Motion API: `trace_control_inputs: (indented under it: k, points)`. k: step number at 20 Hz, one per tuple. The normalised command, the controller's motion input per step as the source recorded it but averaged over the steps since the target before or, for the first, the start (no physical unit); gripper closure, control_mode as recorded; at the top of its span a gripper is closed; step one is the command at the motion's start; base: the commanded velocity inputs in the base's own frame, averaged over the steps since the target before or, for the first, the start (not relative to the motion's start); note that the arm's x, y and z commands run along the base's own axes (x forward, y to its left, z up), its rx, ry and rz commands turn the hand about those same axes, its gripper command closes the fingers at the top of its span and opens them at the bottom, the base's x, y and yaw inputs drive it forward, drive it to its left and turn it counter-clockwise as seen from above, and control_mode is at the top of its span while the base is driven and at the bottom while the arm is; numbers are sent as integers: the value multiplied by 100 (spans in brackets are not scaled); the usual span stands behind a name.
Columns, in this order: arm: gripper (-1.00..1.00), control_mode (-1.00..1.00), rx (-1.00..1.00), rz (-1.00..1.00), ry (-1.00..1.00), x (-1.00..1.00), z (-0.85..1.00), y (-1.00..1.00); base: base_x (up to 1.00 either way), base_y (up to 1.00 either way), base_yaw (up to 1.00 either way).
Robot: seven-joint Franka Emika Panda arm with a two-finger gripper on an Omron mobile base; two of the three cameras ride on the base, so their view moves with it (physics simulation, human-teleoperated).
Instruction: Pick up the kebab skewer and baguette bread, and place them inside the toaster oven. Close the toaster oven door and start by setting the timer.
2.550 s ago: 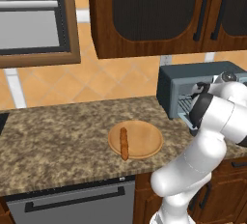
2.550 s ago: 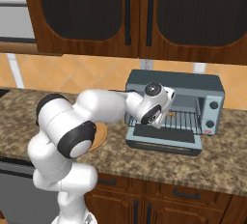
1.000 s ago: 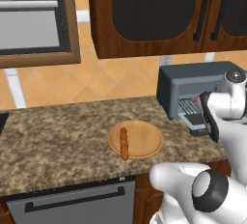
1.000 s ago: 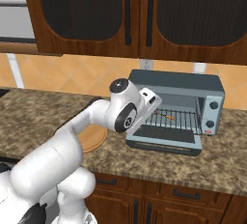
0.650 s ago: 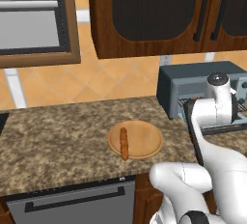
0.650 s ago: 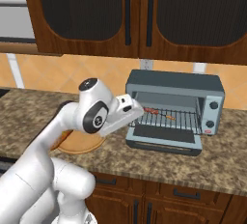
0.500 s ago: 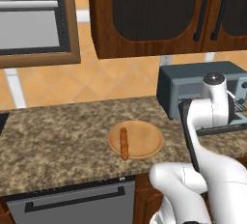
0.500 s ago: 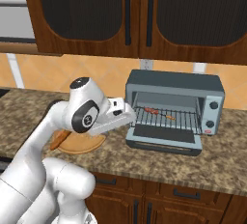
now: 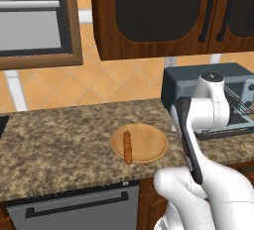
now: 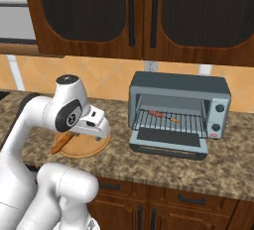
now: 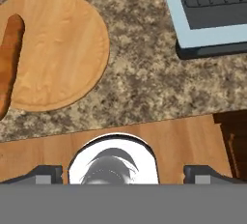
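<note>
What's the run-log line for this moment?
gripper: open, empty | kebab skewer: on oven rack | baguette bread: on board | toaster oven door: open

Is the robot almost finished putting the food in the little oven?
About halfway. The kebab skewer already lies on the rack inside the toaster oven. The baguette bread is still on the wooden board, and the gripper is open and empty beside the board. The toaster oven door still hangs open, so the bread, door and timer are left.
</note>
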Motion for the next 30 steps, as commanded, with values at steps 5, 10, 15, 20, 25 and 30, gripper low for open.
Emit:
trace_control_inputs:
  k: [5, 10, 15, 20, 25, 30]
  points:
    - [-100, -100, 16, -15, -2, 33, -1, 100, 0, 0, 0]
    - [-100, -100, 7, -11, -1, 68, -31, 96, 0, 0, 0]
    - [-100, -100, 7, 0, 6, 61, -50, 54, 0, 0, 0]
    - [-100, -100, 3, 0, 7, 42, -44, 14, 0, 0, 0]
    - [-100, -100, 0, 0, 3, 34, -37, 24, 0, 0, 0]
    - [-100, -100, 0, 0, 0, 23, -29, 15, 0, 0, 0]
